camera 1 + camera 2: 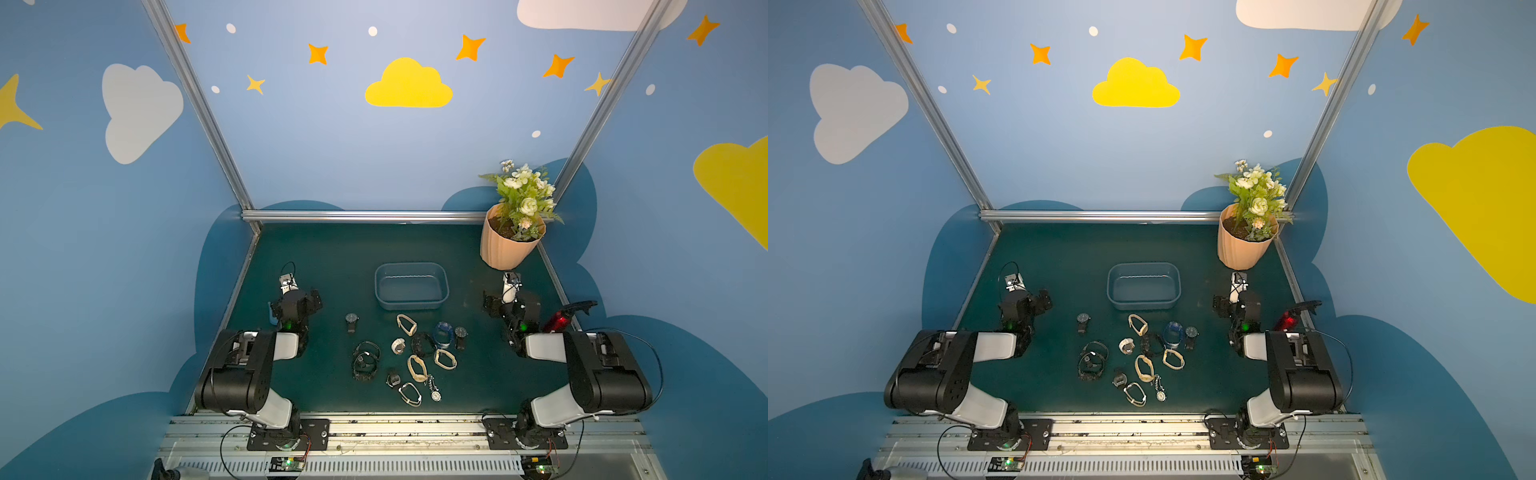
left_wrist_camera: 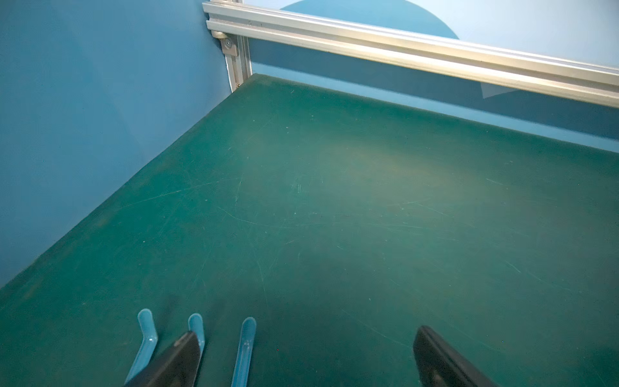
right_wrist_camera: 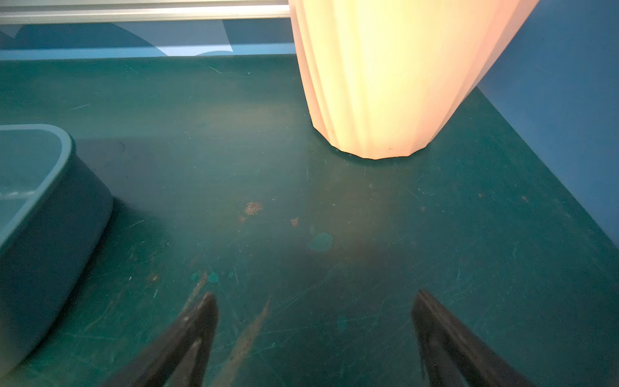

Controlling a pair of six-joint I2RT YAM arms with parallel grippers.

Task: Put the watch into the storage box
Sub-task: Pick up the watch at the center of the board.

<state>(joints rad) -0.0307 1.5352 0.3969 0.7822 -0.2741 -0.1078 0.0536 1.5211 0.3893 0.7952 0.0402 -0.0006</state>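
The storage box (image 1: 441, 277) (image 1: 1173, 277), a shallow blue-grey tub, stands empty at the middle of the green mat; one corner of it shows in the right wrist view (image 3: 50, 214). Several watches lie in front of it in both top views. A black one (image 1: 351, 322) (image 1: 1083, 322) lies apart on the left. The rest are clustered, among them a cream-strapped one (image 1: 406, 325) and a blue one (image 1: 442, 334). My left gripper (image 1: 296, 298) (image 2: 306, 333) hangs open over bare mat left of the box. My right gripper (image 1: 511, 298) (image 3: 315, 295) is open to the box's right. Both hold nothing.
A peach ribbed flower pot (image 1: 505, 249) (image 3: 385, 83) with white flowers stands at the back right, just beyond my right gripper. A red and black object (image 1: 561, 320) lies at the mat's right edge. A light blue pronged piece (image 2: 244, 348) lies beside my left gripper. Aluminium rails border the mat.
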